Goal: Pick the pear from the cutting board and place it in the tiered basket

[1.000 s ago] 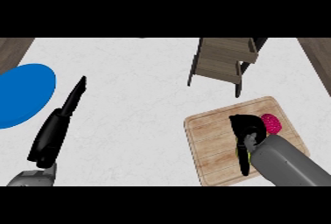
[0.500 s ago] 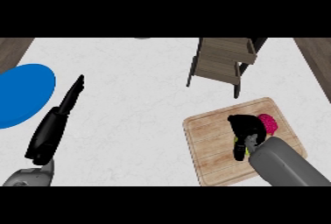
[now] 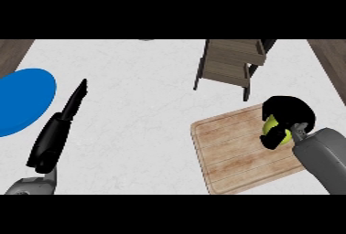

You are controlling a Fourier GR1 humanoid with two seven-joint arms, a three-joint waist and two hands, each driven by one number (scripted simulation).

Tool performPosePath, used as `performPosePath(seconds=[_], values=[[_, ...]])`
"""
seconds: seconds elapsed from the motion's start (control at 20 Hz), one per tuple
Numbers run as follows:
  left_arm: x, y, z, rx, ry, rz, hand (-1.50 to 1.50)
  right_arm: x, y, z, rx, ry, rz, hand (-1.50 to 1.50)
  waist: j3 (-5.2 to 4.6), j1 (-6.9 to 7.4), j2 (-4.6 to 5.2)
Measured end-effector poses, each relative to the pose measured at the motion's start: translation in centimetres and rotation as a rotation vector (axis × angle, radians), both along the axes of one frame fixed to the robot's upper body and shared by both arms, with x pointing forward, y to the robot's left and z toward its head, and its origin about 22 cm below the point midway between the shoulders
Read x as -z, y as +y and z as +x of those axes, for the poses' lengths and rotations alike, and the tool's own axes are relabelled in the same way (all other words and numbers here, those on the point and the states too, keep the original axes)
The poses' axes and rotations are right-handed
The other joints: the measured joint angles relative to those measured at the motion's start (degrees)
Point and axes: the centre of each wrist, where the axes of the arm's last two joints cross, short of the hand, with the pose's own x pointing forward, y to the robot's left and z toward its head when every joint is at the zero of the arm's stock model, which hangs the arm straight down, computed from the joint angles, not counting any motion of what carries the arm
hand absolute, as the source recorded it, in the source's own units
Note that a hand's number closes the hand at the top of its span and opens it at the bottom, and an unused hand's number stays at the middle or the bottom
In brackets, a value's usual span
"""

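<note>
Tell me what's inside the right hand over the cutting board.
The right hand curls round the yellow-green pear above the cutting board. Its fingers cover most of the pear.

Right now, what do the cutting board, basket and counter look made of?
Cutting board: light wood, matte, with grain lines along it. Tiered basket: darker grey-brown slats, probably wood. Counter: pale, faintly veined, stone-like, though it could be laminate.

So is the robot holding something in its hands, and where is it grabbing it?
Yes. The right hand is curled round the pear, fingers wrapped over its top and sides above the cutting board. The left hand holds nothing.
</note>
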Motion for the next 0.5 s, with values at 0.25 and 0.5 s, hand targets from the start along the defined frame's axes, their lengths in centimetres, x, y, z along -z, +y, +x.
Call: performPosePath(seconds=[0.25, 0.5], values=[[0.2, 0.6, -0.3, -0.021, -0.002, -0.006, 0.0, -9.1, -10.8, 1.6, 0.115, -0.275, 0.048, 1.5, 0.28, -1.15, 0.2], [0.0, 0.4, -0.5, 0.001, -0.006, -0.008, 0.0, -15.5, -19.9, 0.0, 0.153, -0.467, 0.117, 1.5, 0.31, -0.09, 0.5]])
